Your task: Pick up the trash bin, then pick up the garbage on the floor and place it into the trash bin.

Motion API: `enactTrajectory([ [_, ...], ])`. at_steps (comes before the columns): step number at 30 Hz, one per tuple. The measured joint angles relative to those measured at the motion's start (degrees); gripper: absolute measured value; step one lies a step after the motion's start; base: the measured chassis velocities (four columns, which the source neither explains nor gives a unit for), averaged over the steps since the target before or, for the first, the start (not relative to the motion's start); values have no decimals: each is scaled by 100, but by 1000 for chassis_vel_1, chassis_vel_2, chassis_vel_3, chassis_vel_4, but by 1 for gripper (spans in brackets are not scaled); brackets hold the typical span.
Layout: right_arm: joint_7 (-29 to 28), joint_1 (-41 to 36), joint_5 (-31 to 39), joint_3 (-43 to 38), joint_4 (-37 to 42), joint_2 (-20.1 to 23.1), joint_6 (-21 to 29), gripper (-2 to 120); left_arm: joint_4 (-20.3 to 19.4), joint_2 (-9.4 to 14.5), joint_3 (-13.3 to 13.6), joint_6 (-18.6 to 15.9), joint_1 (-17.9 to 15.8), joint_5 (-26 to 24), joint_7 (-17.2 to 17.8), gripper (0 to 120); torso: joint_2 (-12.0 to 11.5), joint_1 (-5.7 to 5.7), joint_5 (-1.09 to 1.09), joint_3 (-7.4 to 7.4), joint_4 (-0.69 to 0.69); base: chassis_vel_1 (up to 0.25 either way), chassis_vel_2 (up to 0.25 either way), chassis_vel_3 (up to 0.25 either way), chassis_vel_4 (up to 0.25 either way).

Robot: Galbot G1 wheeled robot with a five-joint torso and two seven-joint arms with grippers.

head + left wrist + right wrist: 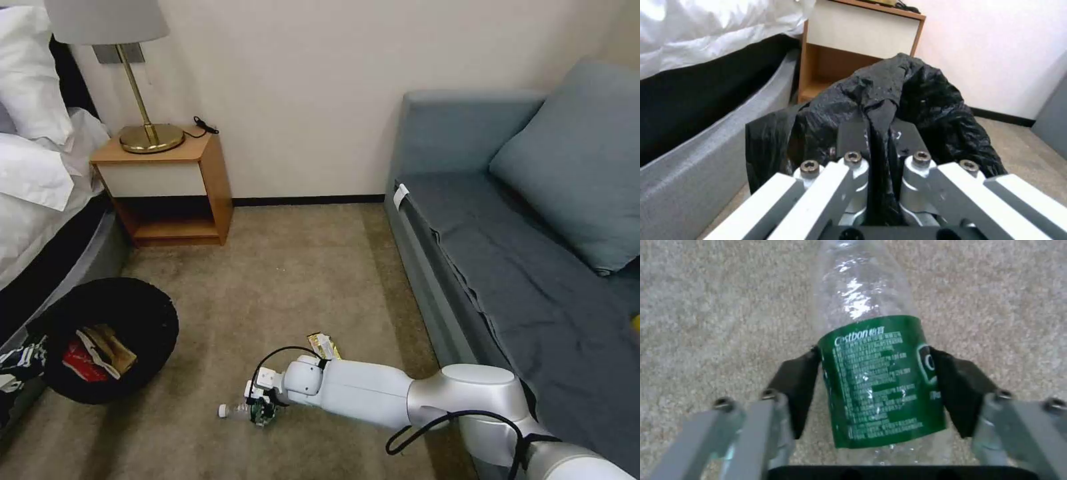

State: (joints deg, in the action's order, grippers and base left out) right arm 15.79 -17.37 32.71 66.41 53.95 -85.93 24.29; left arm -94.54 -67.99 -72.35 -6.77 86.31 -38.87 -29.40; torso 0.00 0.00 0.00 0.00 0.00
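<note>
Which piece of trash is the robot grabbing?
The clear plastic bottle with the green label, lying between the right gripper's black fingers. The yellow-green foil wrapper lies untouched.

soft even light, wrist views blurry

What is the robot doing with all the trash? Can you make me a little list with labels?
left claw: shut on the black bag of the trash bin
right claw: on the carpet, pads against the green label of the clear bottle
already in the bin: crumpled brown paper bag, red-white wrapper
still on the floor: the bottle, yellow-green foil wrapper
bin position: near the bed, on the robot's left
</note>
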Motion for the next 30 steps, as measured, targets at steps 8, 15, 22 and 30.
enactTrajectory([
  [8,-12,35,3,-52,94,93,-2,28,-29,-27,20,-4,-2,-5,10,4,0,0,0,0,0,0,0,0,0],
  [15,-124,45,16,-220,248,282,4,15,-66,-57,40,-32,-7,-5,33,4,0,0,0,0,0,0,0,0,0],
  [22,-292,291,64,-815,765,778,32,14,-121,-134,120,-65,-18,-6,93,4,0,0,2,0,0,0,0,0,0],
  [30,-700,431,558,-2173,2085,1597,176,14,-245,-256,331,-96,-43,35,134,4,0,0,1,0,1,0,0,0,0],
])
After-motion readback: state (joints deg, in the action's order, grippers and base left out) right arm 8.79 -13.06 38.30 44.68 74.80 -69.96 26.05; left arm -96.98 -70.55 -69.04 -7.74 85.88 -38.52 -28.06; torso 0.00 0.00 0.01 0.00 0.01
